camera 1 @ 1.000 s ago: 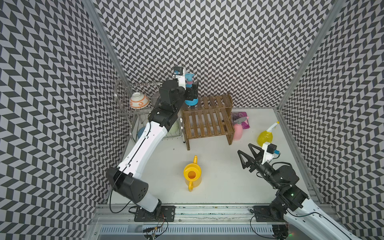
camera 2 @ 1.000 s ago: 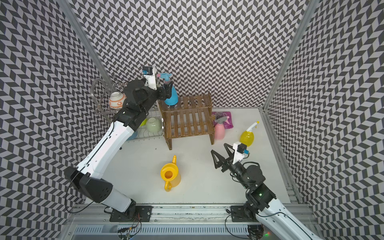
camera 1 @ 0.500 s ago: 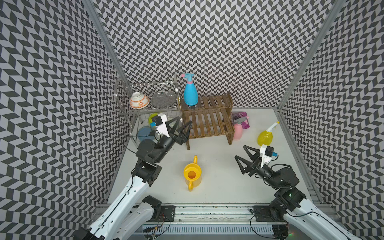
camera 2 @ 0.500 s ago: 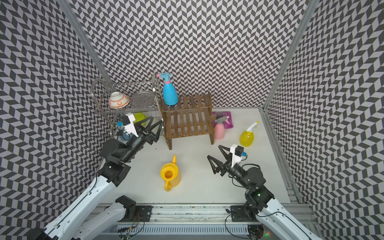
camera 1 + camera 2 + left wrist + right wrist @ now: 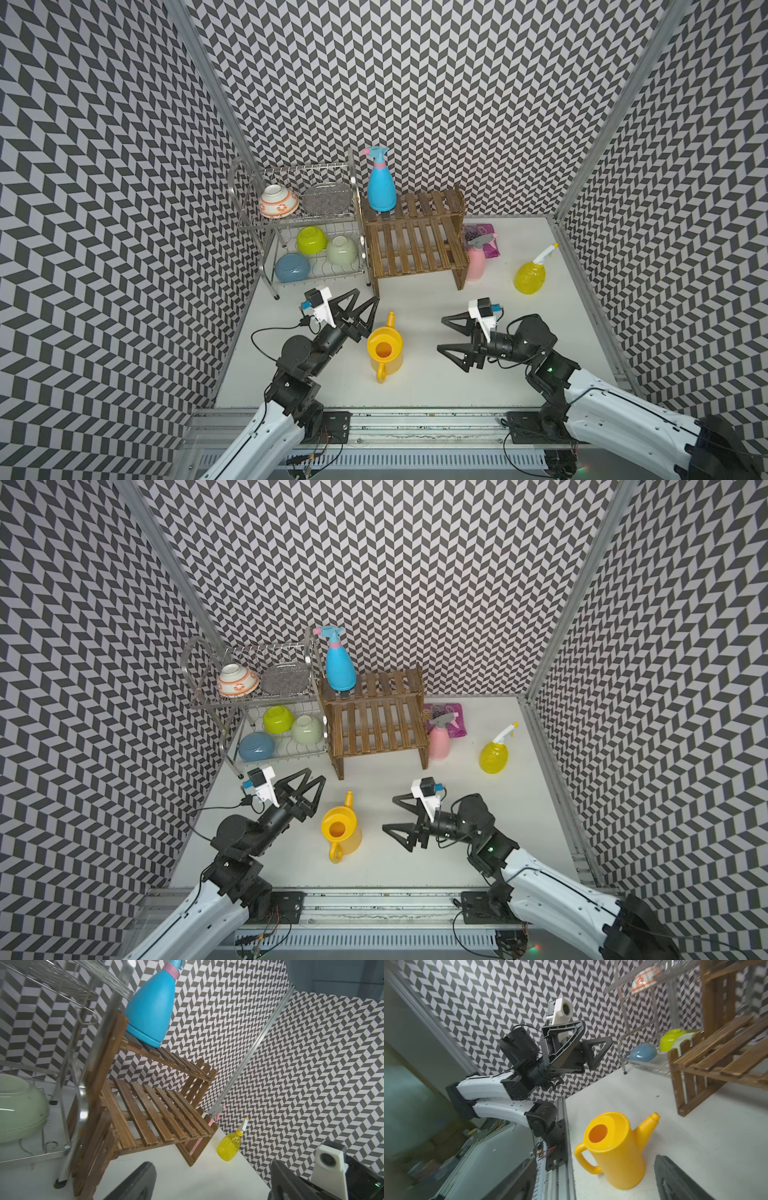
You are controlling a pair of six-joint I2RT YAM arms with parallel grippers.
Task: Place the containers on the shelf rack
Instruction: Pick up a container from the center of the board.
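Now reach for the yellow watering can [image 5: 385, 349] with the right gripper [image 5: 441, 333], spread wide and holding nothing, pointed at the can's body from near by, not touching. Keep the left gripper [image 5: 365, 296], likewise spread and empty, with the can close at its flank, out of the path. Ease forward to straddle the round body below the rim, not the loop handle or the thin spout; close gently, guarding against a slip or a tip on smooth plastic. Lift straight up before swinging toward the shelf rack [image 5: 415, 245], well ahead of both grippers, and aim for bare slats beside the blue spray bottle [image 5: 380, 189] standing upright on the upper tier. Leave the pink spray bottle [image 5: 476, 264] and the translucent yellow spray bottle [image 5: 528, 276], on the table well beyond the right gripper, for later trips. Steer clear of the wire dish rack [image 5: 307, 217] right beside the shelf rack.
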